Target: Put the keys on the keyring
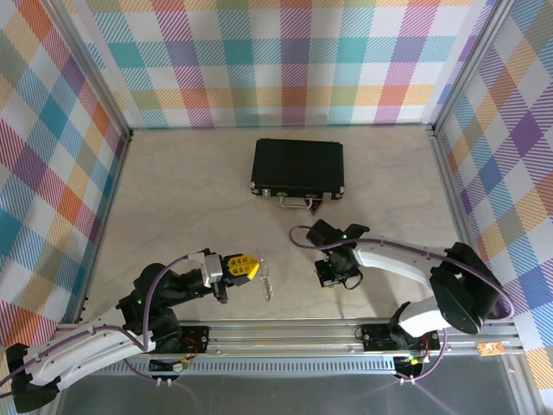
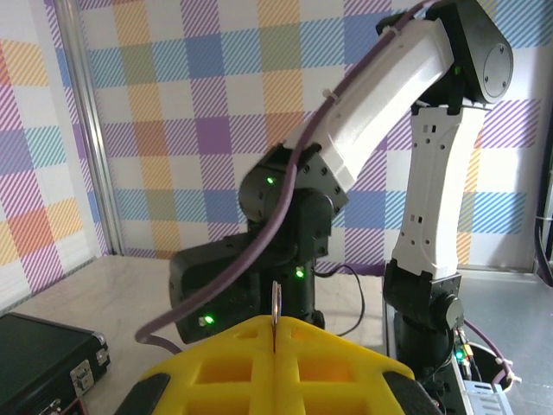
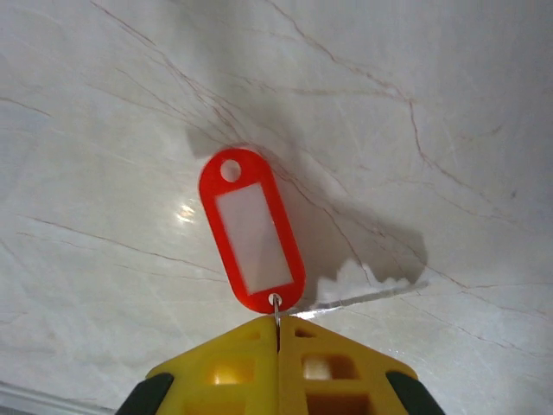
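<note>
Grip | my right gripper (image 3: 277, 327) closed on key (image 3: 252, 232), tag at 11 o'clock, for threading | left gripper (image 1: 254, 269) clamps keyring (image 1: 269, 283) steady

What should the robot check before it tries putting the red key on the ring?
1. Right gripper pinching the key by its end: ok.
2. Left gripper shut on the keyring: ok.
3. Key up close to the keyring: not ok, they are apart.
4. Keyring's opening facing the key: cannot tell.
5. Black case out of the way: ok.
</note>
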Controlling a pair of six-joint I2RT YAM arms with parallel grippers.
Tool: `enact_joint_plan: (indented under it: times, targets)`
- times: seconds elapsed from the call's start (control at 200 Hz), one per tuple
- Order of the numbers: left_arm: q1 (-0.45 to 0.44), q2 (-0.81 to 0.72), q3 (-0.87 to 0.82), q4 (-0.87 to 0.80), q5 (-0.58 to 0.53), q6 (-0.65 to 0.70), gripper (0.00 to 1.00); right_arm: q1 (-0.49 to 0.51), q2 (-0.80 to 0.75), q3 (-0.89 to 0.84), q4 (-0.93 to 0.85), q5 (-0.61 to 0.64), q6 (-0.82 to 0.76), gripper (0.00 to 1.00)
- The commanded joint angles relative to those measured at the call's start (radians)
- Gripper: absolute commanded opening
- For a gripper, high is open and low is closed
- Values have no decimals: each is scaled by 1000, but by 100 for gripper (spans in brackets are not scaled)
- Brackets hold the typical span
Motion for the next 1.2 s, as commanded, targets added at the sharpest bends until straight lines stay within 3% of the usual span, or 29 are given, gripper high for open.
enact_joint_plan:
  times: [0.0, 0.2, 0.5, 1.195]
  targets:
    - [-8, -7, 13, 25, -2, 0, 0, 5, 98, 133, -141, -10, -88, 0]
    - [-6, -33, 10, 11, -21, 5, 0, 4, 298, 390, -318, -37, -228, 0]
    - [-6, -48, 6, 3, -43, 14, 0, 2, 459, 645, -438, -64, -331, 0]
    - [-6, -15, -1, 35, -22, 3, 0, 5, 419, 373, -343, -170, -275, 0]
